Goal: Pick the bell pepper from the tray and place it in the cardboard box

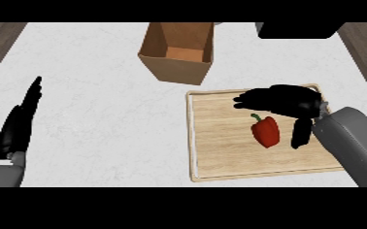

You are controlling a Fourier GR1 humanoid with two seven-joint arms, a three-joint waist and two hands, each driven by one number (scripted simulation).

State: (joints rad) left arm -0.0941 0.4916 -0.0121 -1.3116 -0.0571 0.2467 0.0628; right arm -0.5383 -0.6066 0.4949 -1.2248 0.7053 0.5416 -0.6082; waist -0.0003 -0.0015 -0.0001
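You are at the reach-and-grasp step: the bell pepper [266,131] lies on the wooden tray [215,165], right of the tray's middle, red with its green stem pointing toward the far edge, and nothing has lifted it yet. Your right hand [283,100] hovers over the far right part of the tray, fingers stretched out toward the left just beyond the pepper's stem and the thumb hanging down on the pepper's right side. The hand is spread wide and holds nothing; from this view you can tell that the thumb does not touch the pepper but only sits just beside it. The next move, as I judge it, calls for you to lower the hand and bring the fingers round the pepper so that fingers and thumb close on either side of it, then lift it and carry it left and away to the cardboard box [177,53], which stands open on the desk [100,102] beyond the tray's far left corner. Your left hand [20,123] rests open near the view's left edge, well apart from everything.
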